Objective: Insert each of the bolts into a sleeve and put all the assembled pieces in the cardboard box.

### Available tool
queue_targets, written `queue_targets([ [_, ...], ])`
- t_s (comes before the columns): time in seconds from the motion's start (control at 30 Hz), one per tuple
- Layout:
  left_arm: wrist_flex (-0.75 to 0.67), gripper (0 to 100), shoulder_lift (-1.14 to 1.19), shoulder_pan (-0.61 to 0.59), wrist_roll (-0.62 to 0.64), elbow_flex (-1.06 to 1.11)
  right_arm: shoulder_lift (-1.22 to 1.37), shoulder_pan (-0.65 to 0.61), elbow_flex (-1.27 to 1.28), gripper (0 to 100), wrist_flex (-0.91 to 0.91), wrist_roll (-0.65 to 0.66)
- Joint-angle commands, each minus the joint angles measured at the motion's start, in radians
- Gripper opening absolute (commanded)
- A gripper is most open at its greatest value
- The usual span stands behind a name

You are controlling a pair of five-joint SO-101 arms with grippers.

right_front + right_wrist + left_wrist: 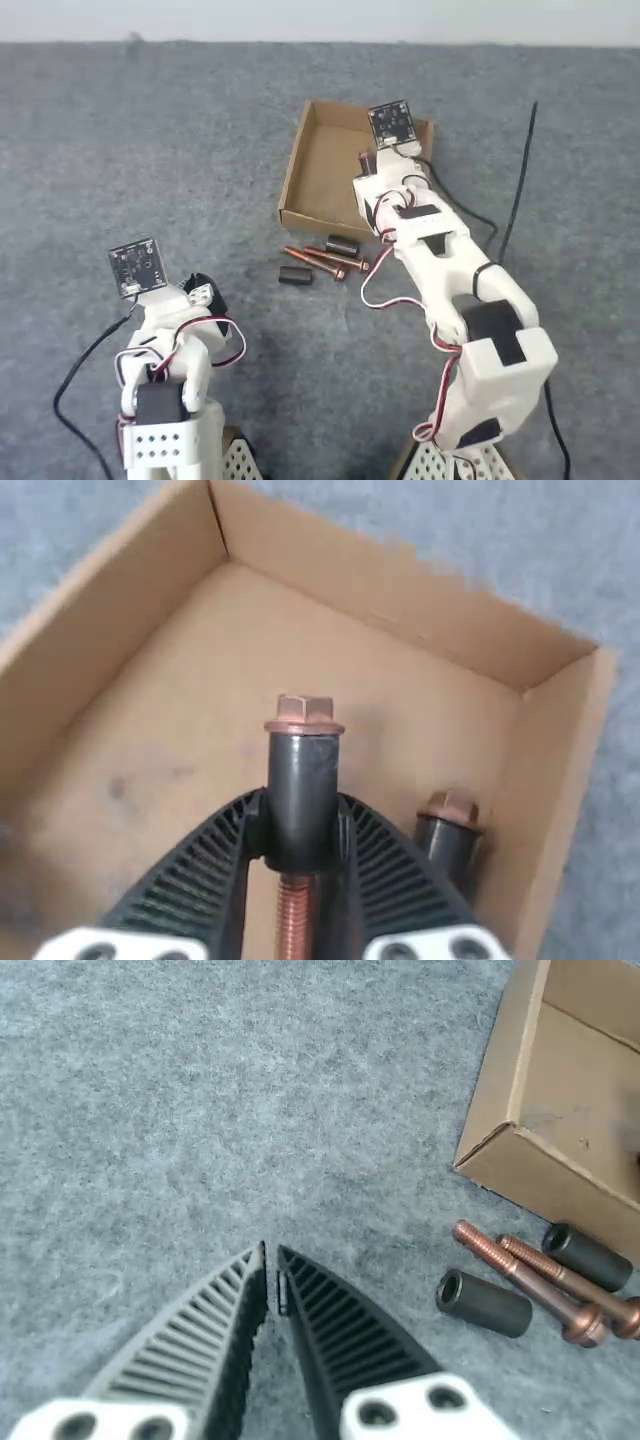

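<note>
Copper-coloured hex-head bolt [303, 710], seated in a black cylindrical sleeve [300, 785], is held over the floor of the brown cardboard box [400, 605], clamped across the sleeve by the right gripper [300, 820]. The grip is on the sleeve alone, and the threaded shank shows bare between the fingers. I judge the main risk to be the bolt sliding out if the piece tips on release, which would leave it unassembled. Let go while clear of the floor, it could also bounce or knock the second assembled bolt and sleeve [450, 830] sitting by the box's wall. A release too near the rim might send it onto the grey carpet [150, 130].

The right arm [440, 260] stretches forward, its wrist above the box. The left gripper [270, 1260] is closed on nothing and poised over the carpet. It sits apart from two loose copper bolts [525, 1280] and two loose black sleeves [483, 1303], which lie just outside the box.
</note>
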Motion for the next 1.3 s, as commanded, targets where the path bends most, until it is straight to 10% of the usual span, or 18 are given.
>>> queue_targets([
  [0.0, 0.005, 1, -0.021, -0.006, -0.011, -0.018, -0.021, 0.005, -0.074, 1.0, 0.007, 0.063],
  [0.97, 0.005, 1, -0.021, -0.006, -0.011, -0.018, -0.315, -0.025, 0.143, 17.2, 0.018, 0.16],
  [1.27, -0.04, 1, -0.025, -0.19, -0.011, -0.018, -0.593, -0.17, 0.21, 17.2, 0.381, 0.153],
])
